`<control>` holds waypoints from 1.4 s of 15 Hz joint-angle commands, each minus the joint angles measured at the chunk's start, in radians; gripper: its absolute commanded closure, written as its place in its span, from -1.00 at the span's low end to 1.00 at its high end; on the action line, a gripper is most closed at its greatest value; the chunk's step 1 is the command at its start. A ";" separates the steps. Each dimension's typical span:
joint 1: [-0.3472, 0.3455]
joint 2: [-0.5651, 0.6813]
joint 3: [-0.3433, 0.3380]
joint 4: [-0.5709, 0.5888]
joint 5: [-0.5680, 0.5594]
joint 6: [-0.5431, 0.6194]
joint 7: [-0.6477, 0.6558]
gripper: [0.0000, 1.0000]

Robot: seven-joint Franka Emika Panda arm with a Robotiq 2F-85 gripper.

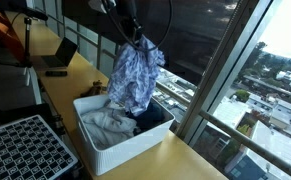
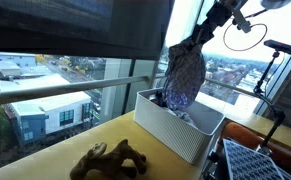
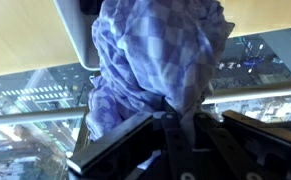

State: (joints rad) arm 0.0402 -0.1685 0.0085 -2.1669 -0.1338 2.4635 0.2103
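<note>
In the wrist view, the gripper (image 3: 175, 108) had its jaws pinched tight on a bunched fold of the blue-and-white checked cloth (image 3: 155, 50), which filled the upper middle of the picture. In both exterior views the cloth (image 1: 135, 75) hung free from the gripper (image 1: 133, 38), its lower edge just above the white bin (image 1: 115, 152) and roughly over the middle of it. More crumpled laundry (image 1: 110, 120), pale and dark, lay inside the bin. The bin stood on a wooden countertop (image 2: 45, 150) by the window; a brown lumpy toy (image 2: 110, 158) lay apart from it in an exterior view, and a flat black-and-white patterned board (image 1: 25, 145) sat near the bin's other side. Beyond was the city.

The step in hand looked like carrying the cloth while it was lifted. Any next move called for a firm pinch and enough height for the hem to clear the bin's rim.
</note>
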 commanded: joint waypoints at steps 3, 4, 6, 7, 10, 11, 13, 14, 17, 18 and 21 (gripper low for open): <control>0.036 -0.113 0.121 0.158 -0.005 -0.128 0.006 0.94; 0.049 -0.111 0.155 0.190 -0.011 -0.155 0.025 0.94; 0.075 -0.089 0.217 0.220 -0.018 -0.183 0.055 0.94; 0.088 -0.074 0.246 0.219 -0.020 -0.185 0.070 0.94; 0.124 -0.036 0.303 0.207 -0.017 -0.177 0.096 0.94; 0.134 -0.021 0.314 0.209 -0.014 -0.180 0.099 0.94; 0.153 0.007 0.328 0.219 -0.015 -0.188 0.102 0.94; 0.160 0.020 0.334 0.235 -0.023 -0.196 0.105 0.94; 0.183 0.055 0.357 0.360 -0.073 -0.255 0.123 0.94; 0.191 0.069 0.369 0.421 -0.107 -0.282 0.133 0.94; 0.216 0.111 0.399 0.591 -0.195 -0.370 0.142 0.94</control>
State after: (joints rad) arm 0.2316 -0.1211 0.3801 -1.7703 -0.2520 2.2001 0.3322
